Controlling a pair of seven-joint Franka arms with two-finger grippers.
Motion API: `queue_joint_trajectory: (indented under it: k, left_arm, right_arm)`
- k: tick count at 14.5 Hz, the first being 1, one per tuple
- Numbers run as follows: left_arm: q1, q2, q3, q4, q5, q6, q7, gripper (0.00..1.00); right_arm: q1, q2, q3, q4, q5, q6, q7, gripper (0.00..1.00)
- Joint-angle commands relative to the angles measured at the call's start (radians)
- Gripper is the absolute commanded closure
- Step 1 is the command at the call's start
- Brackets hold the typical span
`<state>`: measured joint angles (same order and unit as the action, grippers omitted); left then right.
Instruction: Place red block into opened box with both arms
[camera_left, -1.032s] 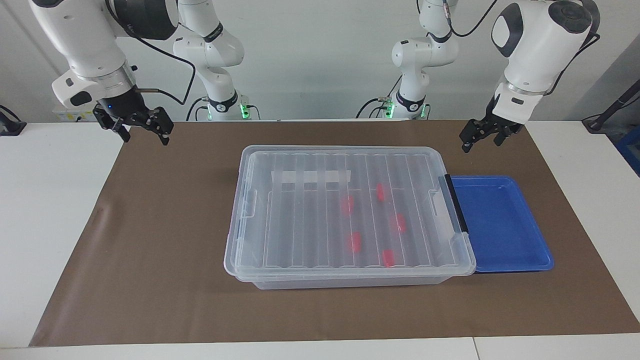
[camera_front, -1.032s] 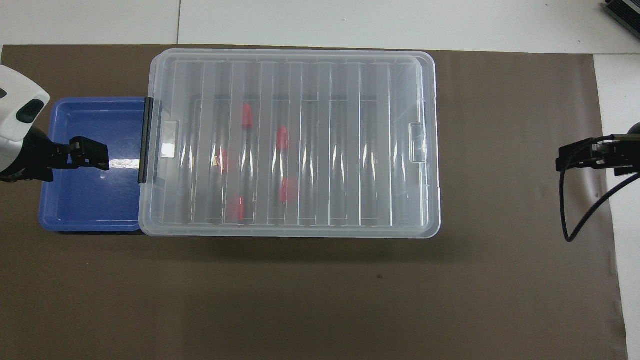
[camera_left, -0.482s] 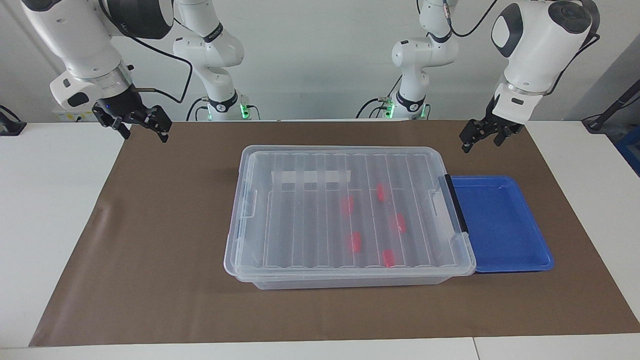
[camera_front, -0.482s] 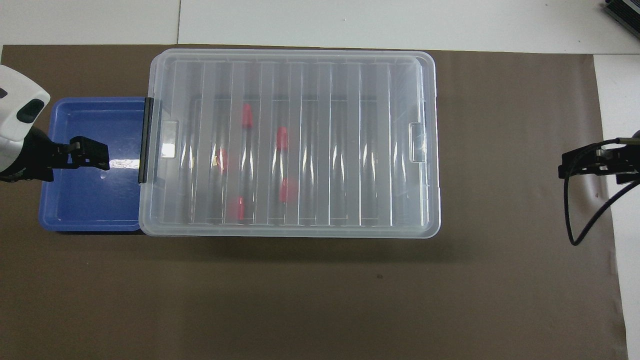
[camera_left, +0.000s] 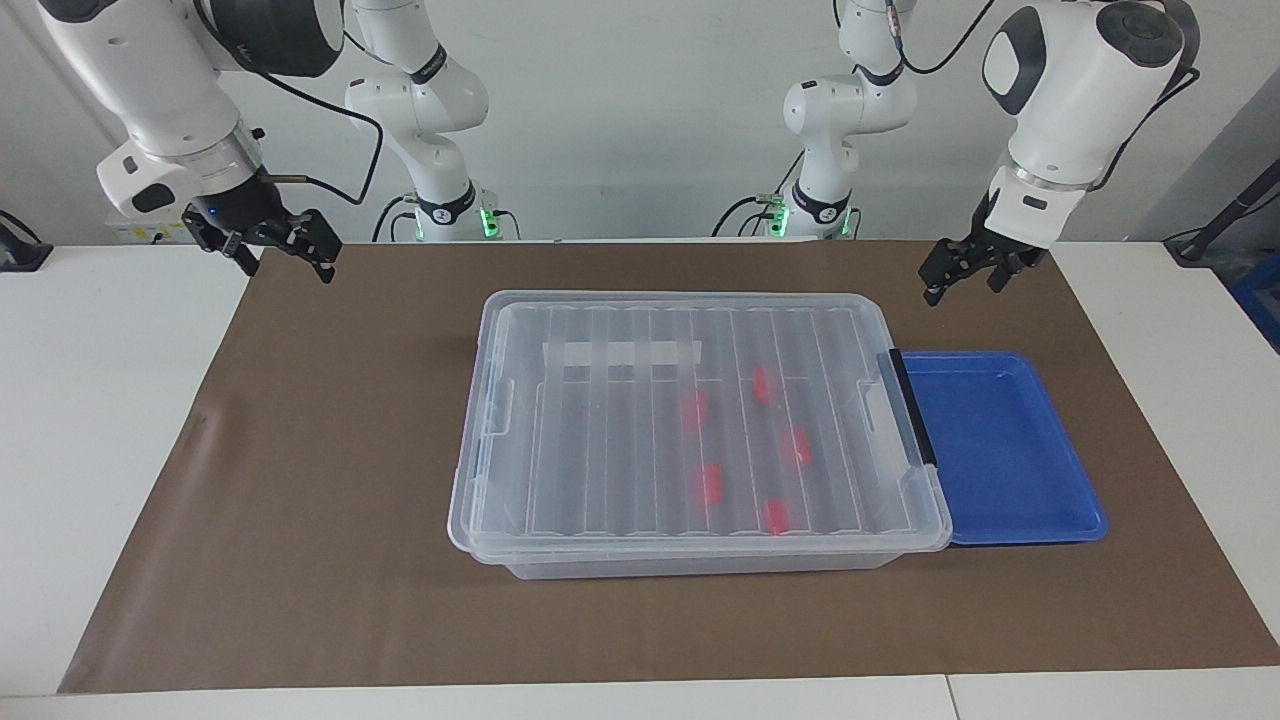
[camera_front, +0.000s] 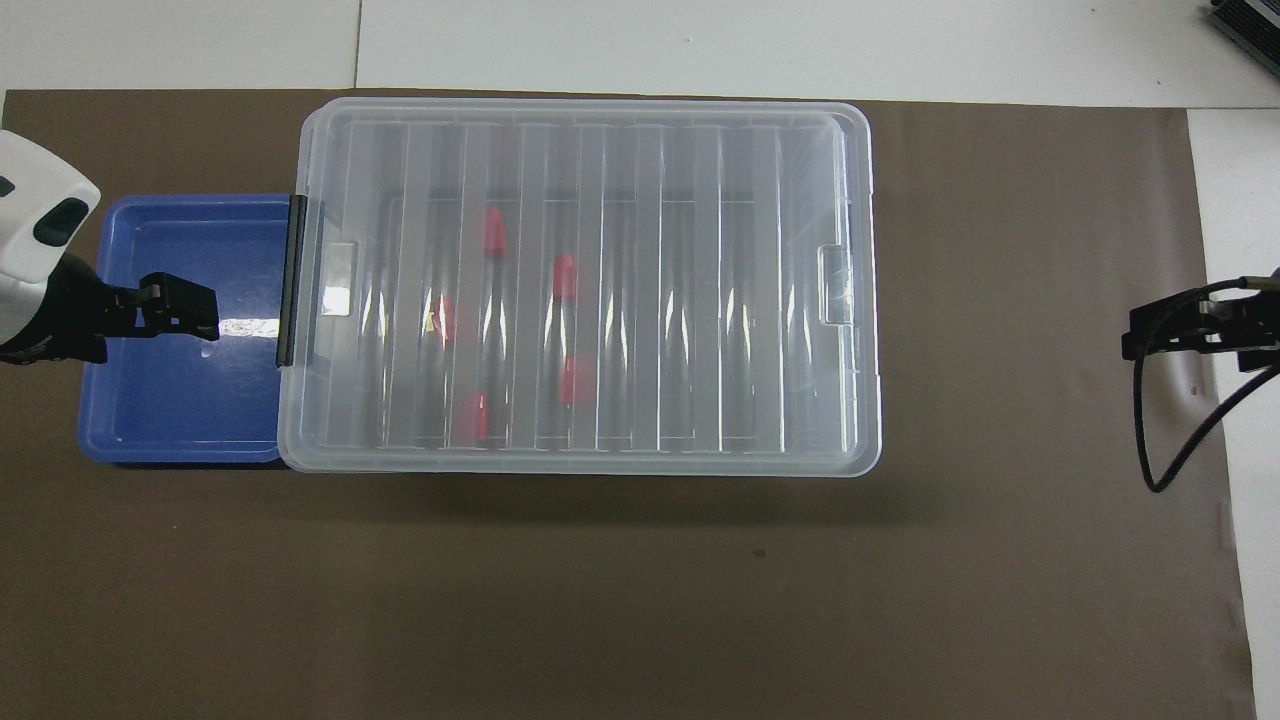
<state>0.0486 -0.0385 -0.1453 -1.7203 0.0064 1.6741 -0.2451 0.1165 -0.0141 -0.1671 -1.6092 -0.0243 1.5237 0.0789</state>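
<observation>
The box stands mid-mat with its ribbed clear lid lying on it. Several red blocks show through the lid, lying on the box floor in the half toward the left arm's end. A black bar handle runs along that end of the lid. My left gripper hangs open and empty in the air, over the blue tray in the overhead view. My right gripper hangs open and empty above the mat's edge at the right arm's end.
A shallow blue tray with nothing in it lies against the box at the left arm's end. A brown mat covers the white table. A black cable loops down from the right arm.
My right gripper has drifted very slightly toward the right arm's end of the table. The left gripper, box and blocks have stayed put.
</observation>
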Motion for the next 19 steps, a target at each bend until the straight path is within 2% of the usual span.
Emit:
queue_joint_trajectory:
  k: [1,7,10,19]
  left_arm:
    - [0.004,-0.032,0.0,-0.041,-0.017,0.026,-0.008,0.0]
    - [0.001,-0.034,0.0,-0.05,-0.019,0.032,-0.01,0.0]
    - [0.0,-0.035,0.0,-0.054,-0.019,0.032,-0.01,0.0]
    - [-0.001,-0.037,0.0,-0.056,-0.017,0.033,-0.01,0.0]
  right_arm:
    - [0.009,-0.003,-0.008,0.012,0.001,-0.027,-0.008,0.0]
    - [-0.003,-0.007,-0.009,0.014,0.001,-0.06,-0.016,0.0]
    - [-0.003,-0.007,-0.005,0.014,-0.035,-0.045,-0.014,0.0]
    - [0.003,-0.007,-0.002,0.014,-0.019,-0.034,-0.016,0.0]
